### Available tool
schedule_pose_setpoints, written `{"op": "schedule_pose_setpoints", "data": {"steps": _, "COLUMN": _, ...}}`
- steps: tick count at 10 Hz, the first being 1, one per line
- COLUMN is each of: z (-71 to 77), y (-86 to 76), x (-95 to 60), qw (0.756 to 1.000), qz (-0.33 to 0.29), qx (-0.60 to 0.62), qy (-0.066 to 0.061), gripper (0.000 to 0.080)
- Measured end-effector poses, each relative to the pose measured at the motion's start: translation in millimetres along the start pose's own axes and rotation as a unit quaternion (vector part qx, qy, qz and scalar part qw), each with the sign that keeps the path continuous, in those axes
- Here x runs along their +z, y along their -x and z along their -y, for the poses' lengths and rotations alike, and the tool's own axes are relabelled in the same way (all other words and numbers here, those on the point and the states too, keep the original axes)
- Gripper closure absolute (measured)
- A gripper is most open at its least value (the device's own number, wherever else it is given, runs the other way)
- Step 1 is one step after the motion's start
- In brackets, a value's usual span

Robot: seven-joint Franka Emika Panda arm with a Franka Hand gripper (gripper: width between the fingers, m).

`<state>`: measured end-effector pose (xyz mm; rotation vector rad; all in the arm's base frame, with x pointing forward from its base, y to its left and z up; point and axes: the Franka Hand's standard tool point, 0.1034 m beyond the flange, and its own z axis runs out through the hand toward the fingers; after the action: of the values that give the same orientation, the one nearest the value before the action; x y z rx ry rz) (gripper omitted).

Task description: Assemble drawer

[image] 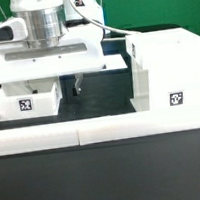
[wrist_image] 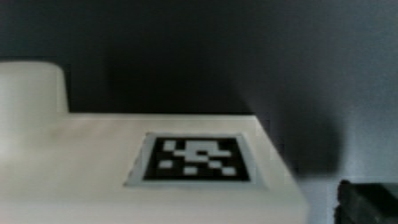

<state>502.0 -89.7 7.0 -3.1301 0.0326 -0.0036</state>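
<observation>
A small white tray (image: 26,102) with a square tag on its front stands at the exterior view's left. The tall white housing (image: 170,68), tagged low on its front, stands at the right. My gripper (image: 51,86) hangs low over the tray, jaws spread, with one dark finger (image: 76,87) just past the tray's right side and the other inside the tray, partly hidden by its front wall. The wrist view shows the tray's tagged face (wrist_image: 196,160) filling the space between the jaws of my gripper (wrist_image: 199,215). One dark fingertip (wrist_image: 368,205) stands clear of the tray's edge. A second tray is not clearly visible.
The long low white border wall (image: 102,132) runs along the front of the black table. A white piece (image: 114,59) lies behind, between my hand and the housing, partly hidden. Black table shows between tray and housing (image: 102,93).
</observation>
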Motion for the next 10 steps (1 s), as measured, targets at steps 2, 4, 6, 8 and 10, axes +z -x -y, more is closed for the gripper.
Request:
{"op": "schedule_pose_setpoints", "data": {"steps": 2, "z": 0.7, "y": -0.1, "x": 0.0, "qw": 1.0, "qz": 0.0, "qx": 0.001, "qy": 0.0, "gripper": 0.0251}}
{"op": "schedule_pose_setpoints", "data": {"steps": 4, "z": 0.7, "y": -0.1, "x": 0.0, "qw": 1.0, "qz": 0.0, "qx": 0.001, "qy": 0.0, "gripper": 0.0522}}
{"op": "schedule_pose_setpoints", "data": {"steps": 6, "z": 0.7, "y": -0.1, "x": 0.0, "qw": 1.0, "qz": 0.0, "qx": 0.001, "qy": 0.0, "gripper": 0.0716}}
{"op": "schedule_pose_setpoints", "data": {"steps": 8, "z": 0.7, "y": -0.1, "x": 0.0, "qw": 1.0, "qz": 0.0, "qx": 0.001, "qy": 0.0, "gripper": 0.0758}}
{"op": "schedule_pose_setpoints", "data": {"steps": 10, "z": 0.7, "y": -0.1, "x": 0.0, "qw": 1.0, "qz": 0.0, "qx": 0.001, "qy": 0.0, "gripper": 0.0758}}
